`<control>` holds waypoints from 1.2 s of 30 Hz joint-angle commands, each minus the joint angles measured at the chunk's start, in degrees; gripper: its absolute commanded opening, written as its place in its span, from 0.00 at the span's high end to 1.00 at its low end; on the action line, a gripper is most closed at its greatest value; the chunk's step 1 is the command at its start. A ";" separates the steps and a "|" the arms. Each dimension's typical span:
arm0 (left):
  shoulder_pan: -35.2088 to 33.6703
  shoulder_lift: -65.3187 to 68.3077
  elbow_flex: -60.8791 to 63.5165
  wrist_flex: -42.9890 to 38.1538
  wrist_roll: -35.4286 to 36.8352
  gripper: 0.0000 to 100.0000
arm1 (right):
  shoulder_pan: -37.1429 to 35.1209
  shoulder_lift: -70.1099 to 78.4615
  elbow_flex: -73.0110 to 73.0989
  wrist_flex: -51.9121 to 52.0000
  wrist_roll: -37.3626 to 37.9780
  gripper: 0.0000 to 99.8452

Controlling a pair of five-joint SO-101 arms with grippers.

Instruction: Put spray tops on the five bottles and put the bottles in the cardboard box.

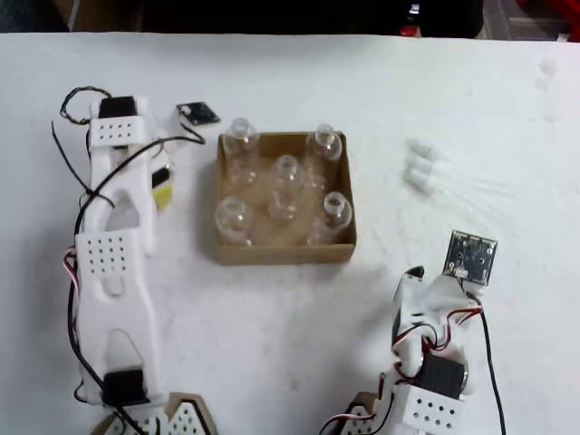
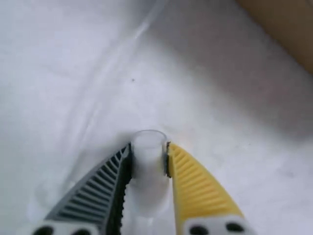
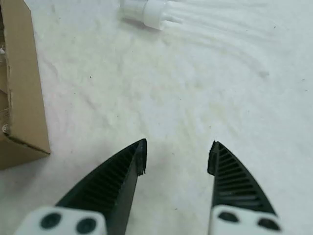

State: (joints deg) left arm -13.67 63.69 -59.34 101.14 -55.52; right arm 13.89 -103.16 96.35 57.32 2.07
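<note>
Meanwhile, left jaws clench a spray top (image 2: 148, 161) — right jaws gape (cardboard box (image 1: 285, 251) nearby, 5 bottles (image 1: 285, 172) inside).

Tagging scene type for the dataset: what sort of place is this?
Probably a lab or hobby workbench set up for robot trials: two small robot arms on a white-covered table, a cardboard box of clear bottles, loose spray tops.
</note>
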 commanded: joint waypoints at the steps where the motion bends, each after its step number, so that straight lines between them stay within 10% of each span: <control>1: -0.66 -2.07 1.32 1.14 0.18 0.98 | -0.13 -0.22 0.44 0.40 -0.09 0.82; 12: -0.40 -23.87 6.15 1.23 18.37 0.98 | -0.13 -0.22 0.44 0.40 -0.09 0.82; 25: 10.24 -68.70 38.95 -0.09 18.81 0.98 | -0.13 -0.22 0.44 0.48 -0.09 0.82; 36: 5.93 -92.53 54.07 -10.46 19.08 0.98 | -0.04 -0.22 0.44 0.48 -0.09 0.82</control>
State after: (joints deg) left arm -4.53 -19.12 -9.58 96.22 -37.58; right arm 13.89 -103.16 96.35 57.32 2.07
